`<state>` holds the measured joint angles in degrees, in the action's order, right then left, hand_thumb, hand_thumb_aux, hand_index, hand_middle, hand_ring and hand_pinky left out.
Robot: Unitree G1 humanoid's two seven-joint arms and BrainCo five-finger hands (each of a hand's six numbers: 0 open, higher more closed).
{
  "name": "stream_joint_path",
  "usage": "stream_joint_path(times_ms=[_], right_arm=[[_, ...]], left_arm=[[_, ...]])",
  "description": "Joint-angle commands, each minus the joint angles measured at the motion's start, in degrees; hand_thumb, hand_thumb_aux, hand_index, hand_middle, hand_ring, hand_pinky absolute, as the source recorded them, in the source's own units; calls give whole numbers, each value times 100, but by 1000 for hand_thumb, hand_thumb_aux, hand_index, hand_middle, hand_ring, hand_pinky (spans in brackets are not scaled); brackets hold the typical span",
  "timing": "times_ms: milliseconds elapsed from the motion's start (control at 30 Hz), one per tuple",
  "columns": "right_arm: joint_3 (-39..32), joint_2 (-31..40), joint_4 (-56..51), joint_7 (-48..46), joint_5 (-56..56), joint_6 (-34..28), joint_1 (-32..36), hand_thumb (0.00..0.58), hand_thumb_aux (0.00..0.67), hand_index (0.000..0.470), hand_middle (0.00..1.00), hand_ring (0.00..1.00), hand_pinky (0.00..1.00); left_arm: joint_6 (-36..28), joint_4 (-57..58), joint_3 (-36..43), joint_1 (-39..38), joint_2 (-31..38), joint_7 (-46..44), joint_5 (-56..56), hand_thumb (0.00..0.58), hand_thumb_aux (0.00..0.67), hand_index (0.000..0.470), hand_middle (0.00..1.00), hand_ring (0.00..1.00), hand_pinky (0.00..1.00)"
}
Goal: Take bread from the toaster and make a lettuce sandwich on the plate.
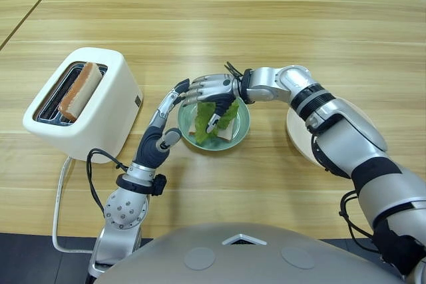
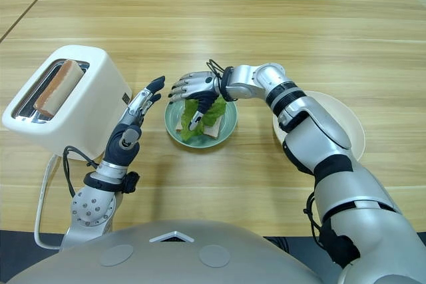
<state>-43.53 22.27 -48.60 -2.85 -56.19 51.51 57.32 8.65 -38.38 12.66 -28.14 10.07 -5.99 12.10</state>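
White boxy plastic toaster [image 1: 100, 118] stands upright at table left, two top slots, cord trailing from its base toward the near edge. One brown-crusted bread slice [image 1: 80, 90] sits on edge in the slot, sticking up above the top. Round pale-green plate [image 1: 245, 124] lies flat right of the toaster, apart from it. A white bread slice [image 1: 225, 135] lies flat on the plate. Ruffled green lettuce leaf [image 1: 202, 128] hangs over that slice, lower end touching it, upper end loose under the open right hand [image 1: 213, 89].
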Motion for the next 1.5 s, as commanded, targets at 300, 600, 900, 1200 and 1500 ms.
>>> stream_joint_path(times_ms=[300, 600, 900, 1200, 1500], right_arm=[[2498, 1999, 3712, -1029, 3888, -582, -2839, 0, 0, 0, 0, 0, 0], [3204, 1976, 5407, -1254, 4040, -1509, -5093, 0, 0, 0, 0, 0, 0], [3432, 1867, 5501, -1240, 3578, -1527, -5475, 0, 0, 0, 0, 0, 0], [3470, 1791, 5423, -1250, 3374, -1446, -5430, 0, 0, 0, 0, 0, 0], [3493, 1687, 5301, -1211, 3231, -1366, -5337, 0, 0, 0, 0, 0, 0]], left_arm=[[-1666, -1399, -3403, 635, 1782, -1011, 2154, 0, 0, 0, 0, 0, 0], [-1765, -321, -4005, 334, 2292, -1236, 3226, 87, 53, 37, 0, 0, 0], [-1706, 321, -3711, 584, 2393, -1198, 3504, 487, 402, 282, 0, 0, 0], [-1380, 171, -3958, 801, 2268, -741, 3120, 580, 670, 470, 0, 0, 0], [-853, 398, -4271, 996, 2138, -114, 2384, 580, 670, 470, 0, 0, 0]])
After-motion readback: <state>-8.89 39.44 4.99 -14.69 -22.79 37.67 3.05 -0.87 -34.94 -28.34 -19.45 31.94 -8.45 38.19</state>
